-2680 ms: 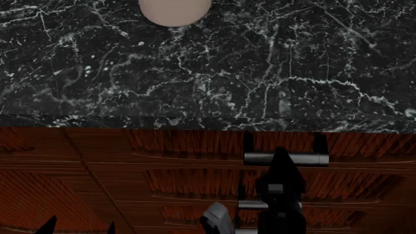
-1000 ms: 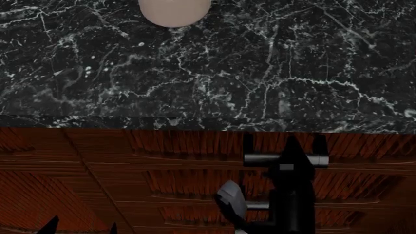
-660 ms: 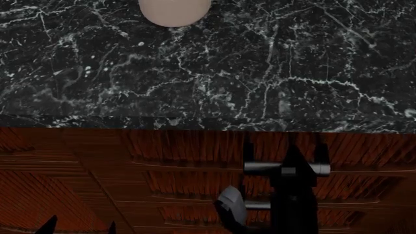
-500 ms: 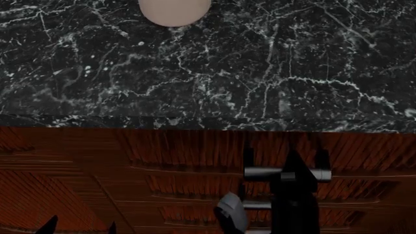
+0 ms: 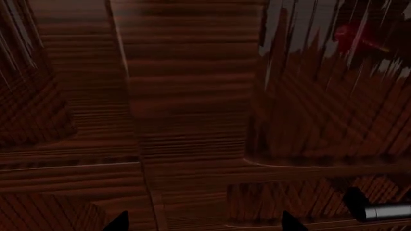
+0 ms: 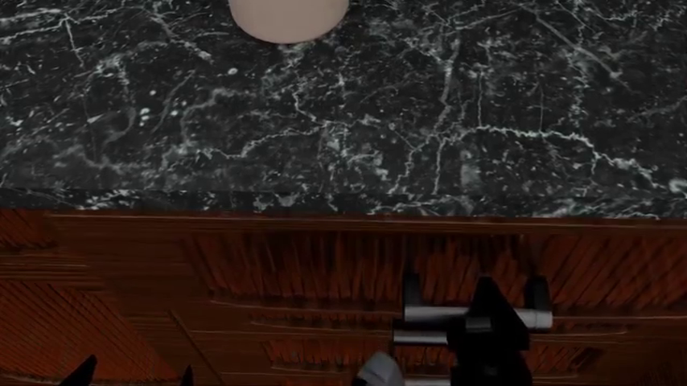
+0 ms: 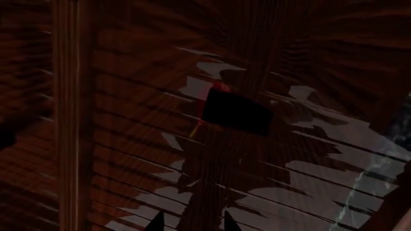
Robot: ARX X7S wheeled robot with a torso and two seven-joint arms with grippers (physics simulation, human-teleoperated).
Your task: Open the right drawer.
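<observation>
In the head view the right drawer (image 6: 311, 265), dark red-brown wood, stands pulled out a little from under the black marble counter. Its silver bar handle (image 6: 429, 315) sits on two black posts. My right gripper (image 6: 488, 310), black, is shut across that bar near its right end. In the right wrist view the right gripper (image 7: 191, 222) shows only two close dark fingertips (image 7: 156, 222) with a dark shape between them, against the wood. My left gripper (image 5: 204, 224) is open and empty in front of the cabinet front; in the head view the left gripper (image 6: 132, 374) is at the bottom left.
A pale round object (image 6: 288, 18) lies at the far edge of the marble counter (image 6: 161, 121). Below the right drawer a second silver handle (image 6: 417, 337) belongs to another like-fronted drawer. A silver bar end (image 5: 388, 211) shows in the left wrist view.
The right drawer's front and handle have slid toward me with my right gripper on the bar, and more of the drawer shows below the counter edge. The left gripper has not moved.
</observation>
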